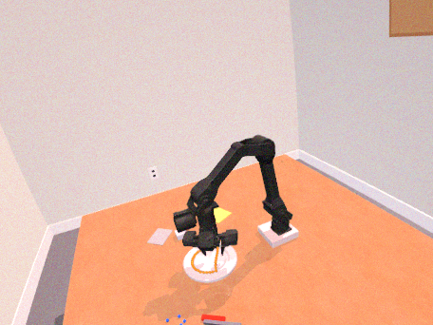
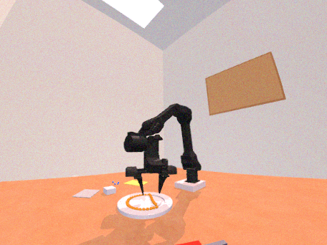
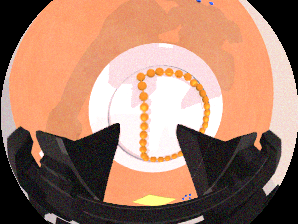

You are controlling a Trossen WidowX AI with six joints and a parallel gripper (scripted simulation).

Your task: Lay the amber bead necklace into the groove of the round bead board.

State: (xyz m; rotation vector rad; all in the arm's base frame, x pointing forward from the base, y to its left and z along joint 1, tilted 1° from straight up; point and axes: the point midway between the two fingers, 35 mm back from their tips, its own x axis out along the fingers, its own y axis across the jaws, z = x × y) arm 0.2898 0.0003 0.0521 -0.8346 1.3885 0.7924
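The amber bead necklace point(image 1: 204, 272) point(image 2: 128, 203) point(image 3: 144, 107) lies on the white round bead board point(image 1: 187, 270) point(image 2: 122, 210) point(image 3: 100, 100) in a D shape. In the wrist view its curved part follows the groove around the right side, and its other part runs nearly straight across the board's inside, with a corner at each end. The groove's left arc shows bare there. My gripper point(image 1: 214, 252) point(image 2: 151, 193) point(image 3: 148, 125) is open and empty, just above the board's far part, with its fingertips on either side of the straight run in the wrist view.
A yellow sheet point(image 1: 222, 215) point(image 2: 135, 183) point(image 3: 154, 200), a pale card point(image 1: 160, 236) point(image 2: 86, 193) and a small white block point(image 2: 109, 190) lie behind the board. A red bar point(image 1: 213, 317) point(image 2: 189, 243), a grey bar point(image 1: 223, 323) and small blue pieces point(image 1: 178, 316) lie at the front.
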